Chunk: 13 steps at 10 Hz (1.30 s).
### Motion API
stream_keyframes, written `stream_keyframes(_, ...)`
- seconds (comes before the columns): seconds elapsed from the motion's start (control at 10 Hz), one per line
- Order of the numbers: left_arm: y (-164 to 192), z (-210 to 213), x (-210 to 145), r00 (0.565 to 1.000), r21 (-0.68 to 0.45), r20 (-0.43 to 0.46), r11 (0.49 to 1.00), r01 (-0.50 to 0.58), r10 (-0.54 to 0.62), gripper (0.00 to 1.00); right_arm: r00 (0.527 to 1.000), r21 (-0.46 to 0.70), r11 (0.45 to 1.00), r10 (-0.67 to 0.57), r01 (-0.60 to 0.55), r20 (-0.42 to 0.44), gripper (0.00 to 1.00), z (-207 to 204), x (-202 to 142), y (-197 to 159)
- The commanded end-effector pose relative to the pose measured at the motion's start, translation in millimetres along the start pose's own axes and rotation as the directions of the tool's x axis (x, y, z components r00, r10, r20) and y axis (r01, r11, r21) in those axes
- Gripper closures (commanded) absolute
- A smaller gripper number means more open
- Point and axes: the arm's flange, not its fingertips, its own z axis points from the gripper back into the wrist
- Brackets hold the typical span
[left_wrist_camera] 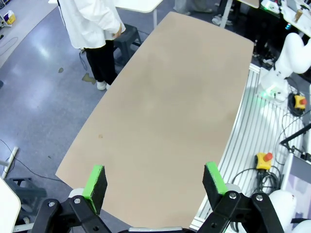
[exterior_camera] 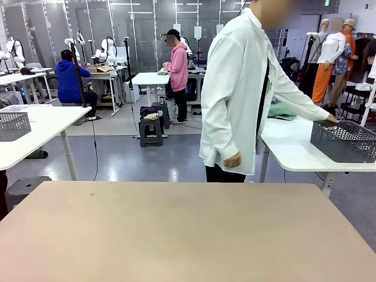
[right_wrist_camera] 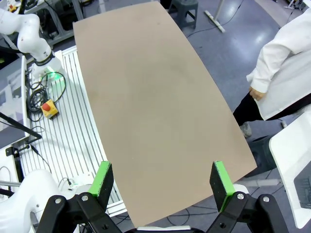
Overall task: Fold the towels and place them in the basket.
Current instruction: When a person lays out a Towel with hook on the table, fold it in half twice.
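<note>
The left end effector (left_wrist_camera: 154, 180) is seen with its jaws spread wide and nothing between the green pads. The right end effector (right_wrist_camera: 161, 178) is likewise wide apart and empty. Both are held high above the tan surface (exterior_camera: 188, 235), on which nothing is laid beneath or ahead of either one.

The basket (exterior_camera: 343, 144) is found well beyond the right end effector, on a separate white surface (exterior_camera: 294, 147) past the far edge of the tan one. Its long axis is judged to run roughly across the front view. A hand (exterior_camera: 333, 119) of the person (exterior_camera: 235, 88) is rested on its rim. A mint green towel (exterior_camera: 282, 110) is seen bunched on that same white surface, farther off than the basket, so its long axis cannot be told.

Both things lie well apart from the left end effector and nearer the right one. Neither is judged reachable until it is brought onto the tan surface.
</note>
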Motion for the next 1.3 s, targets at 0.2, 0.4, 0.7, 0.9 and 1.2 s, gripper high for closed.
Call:
stream_keyframes(0.2, 0.3, 0.0, 0.2, 1.000, 0.003, -0.001, 1.000, 0.001, -0.001, 0.00, 1.000, -0.001, 1.000, 0.006, -0.006, 0.005, 0.00, -0.3, 0.8, 0.9)
stream_keyframes(0.4, 0.3, 0.0, 0.2, 1.000, 0.003, -0.001, 1.000, 0.001, -0.001, 0.00, 1.000, -0.001, 1.000, 0.006, -0.006, 0.005, 0.00, -0.3, 0.8, 0.9)
stream_keyframes(0.7, 0.3, 0.0, 0.2, 1.000, 0.003, -0.001, 1.000, 0.001, -0.001, 0.00, 1.000, -0.001, 1.000, 0.006, -0.006, 0.005, 0.00, -0.3, 0.8, 0.9)
stream_keyframes(0.9, 0.3, 0.0, 0.2, 1.000, 0.003, -0.001, 1.000, 0.001, -0.001, 0.00, 1.000, -0.001, 1.000, 0.006, -0.006, 0.005, 0.00, -0.3, 0.8, 0.9)
stream_keyframes(1.2, 0.3, 0.0, 0.2, 1.000, 0.003, -0.001, 1.000, 0.001, -0.001, 0.00, 1.000, -0.001, 1.000, 0.006, -0.006, 0.005, 0.00, -0.3, 0.8, 0.9)
